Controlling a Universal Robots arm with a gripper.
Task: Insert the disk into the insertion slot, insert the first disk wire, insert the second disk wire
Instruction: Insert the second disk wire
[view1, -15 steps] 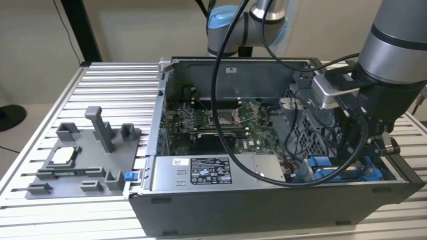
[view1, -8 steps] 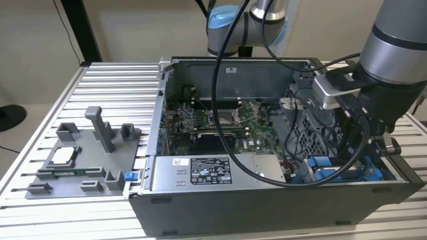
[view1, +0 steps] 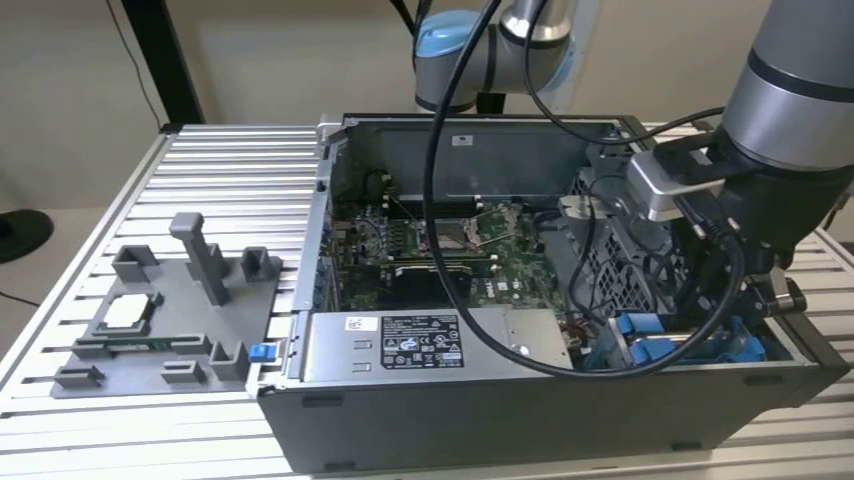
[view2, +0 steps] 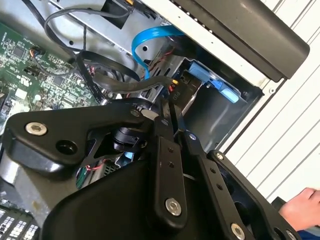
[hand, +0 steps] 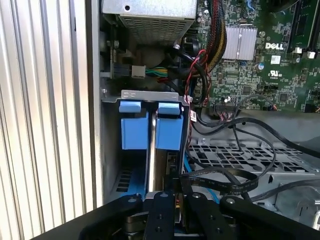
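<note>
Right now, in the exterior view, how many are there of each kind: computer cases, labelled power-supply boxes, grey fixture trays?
Computer case: 1
Power-supply box: 1
Fixture tray: 1
Total: 3

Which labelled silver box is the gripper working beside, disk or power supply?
The disk, standing edge-up between blue carrier tabs in the slot, directly ahead of the gripper. The power supply lies flat farther along.

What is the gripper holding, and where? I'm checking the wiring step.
It cannot be told. In the first wrist view the gripper sits by a flat black cable above the insertion slot; contact is hidden.
</note>
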